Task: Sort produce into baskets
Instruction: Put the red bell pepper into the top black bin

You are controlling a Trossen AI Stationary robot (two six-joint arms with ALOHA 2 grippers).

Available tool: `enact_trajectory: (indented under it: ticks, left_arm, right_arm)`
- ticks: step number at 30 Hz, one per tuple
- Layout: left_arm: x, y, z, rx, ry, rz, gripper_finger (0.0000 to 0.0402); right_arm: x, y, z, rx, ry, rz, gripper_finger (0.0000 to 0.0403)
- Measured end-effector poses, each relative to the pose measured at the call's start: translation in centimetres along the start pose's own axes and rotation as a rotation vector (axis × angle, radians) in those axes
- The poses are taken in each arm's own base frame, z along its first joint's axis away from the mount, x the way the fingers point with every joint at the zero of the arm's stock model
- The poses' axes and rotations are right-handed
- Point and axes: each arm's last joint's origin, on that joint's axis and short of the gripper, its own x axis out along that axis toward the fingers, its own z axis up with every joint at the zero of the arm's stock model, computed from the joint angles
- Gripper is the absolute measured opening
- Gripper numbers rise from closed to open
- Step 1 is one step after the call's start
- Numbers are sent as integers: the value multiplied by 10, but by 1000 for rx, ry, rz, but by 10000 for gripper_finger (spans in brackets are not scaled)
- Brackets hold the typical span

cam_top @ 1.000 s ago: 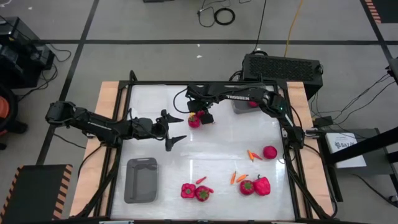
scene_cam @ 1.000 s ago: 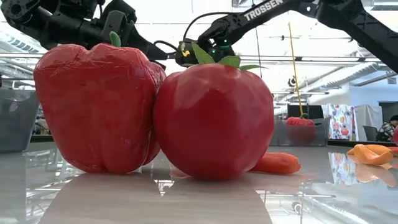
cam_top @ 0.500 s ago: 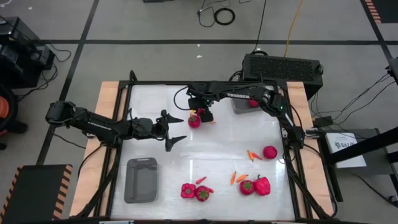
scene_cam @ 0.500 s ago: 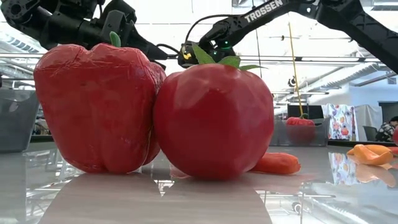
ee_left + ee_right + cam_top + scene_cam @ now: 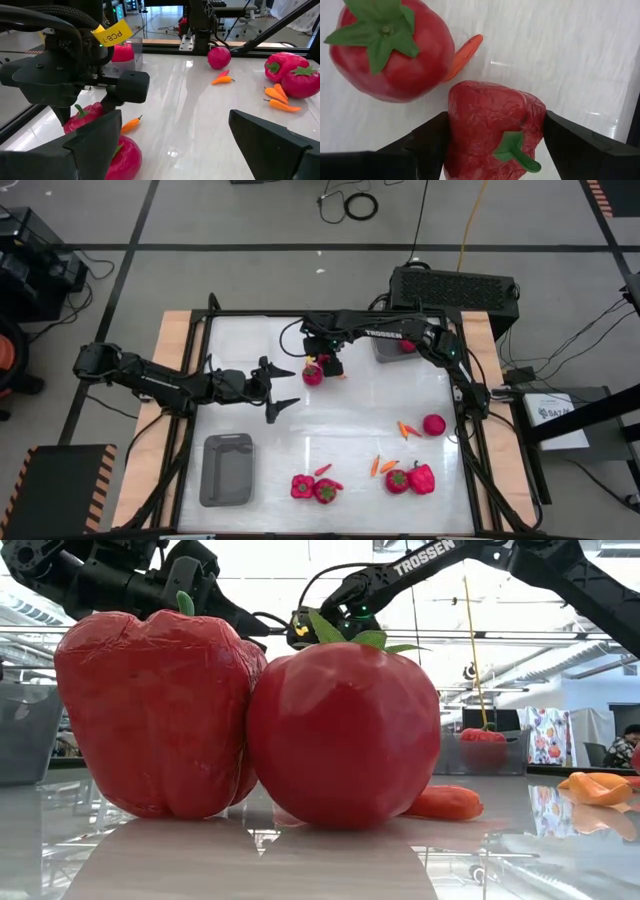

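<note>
My right gripper (image 5: 325,363) reaches in from the right to the table's far middle and is shut on a red bell pepper (image 5: 495,130) with a green stem. Just beside it, a round red green-topped fruit (image 5: 390,50) and an orange chilli (image 5: 462,55) lie on the table. My left gripper (image 5: 288,388) hovers open and empty left of them, and its wrist view shows the pepper (image 5: 82,117). A grey tub (image 5: 228,470) stands at the near left. Another tub (image 5: 395,345), at the far right, holds a red fruit. My right gripper pinches the pepper's two opposite side walls (image 5: 455,125) between its two fingers. The fingers come from above, pointing down. The pepper's stem (image 5: 515,150) faces up toward the wrist. I cannot tell whether the pepper's underside is clear of the table.
More produce lies near the front edge: a pepper and a round fruit (image 5: 313,489) with small chillies, and another pair (image 5: 410,479) farther right. A round fruit (image 5: 433,424) and orange chillies (image 5: 405,428) lie at the right. Black frame rails (image 5: 470,430) border the table.
My right gripper has closed on the pepper, hardly moving from its place. The round fruit and the chilli have stayed in place.
</note>
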Motion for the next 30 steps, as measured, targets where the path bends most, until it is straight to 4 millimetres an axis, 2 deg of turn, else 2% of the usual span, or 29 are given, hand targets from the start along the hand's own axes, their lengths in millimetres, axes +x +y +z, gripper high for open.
enact_trajectory:
  ticks: [13, 22, 30]
  left_arm:
    - [0, 0, 0, 0, 0, 0, 374]
    - [0, 0, 0, 1, 0, 2, 374]
    - [0, 0, 0, 3, 5, 6, 374]
  right_arm:
    - [-9, 1, -10, 54, 73, 39, 288]
    - [-40, -5, -13, 154, 131, 63, 288]
    - [-53, -6, -24, 261, 229, 148, 288]
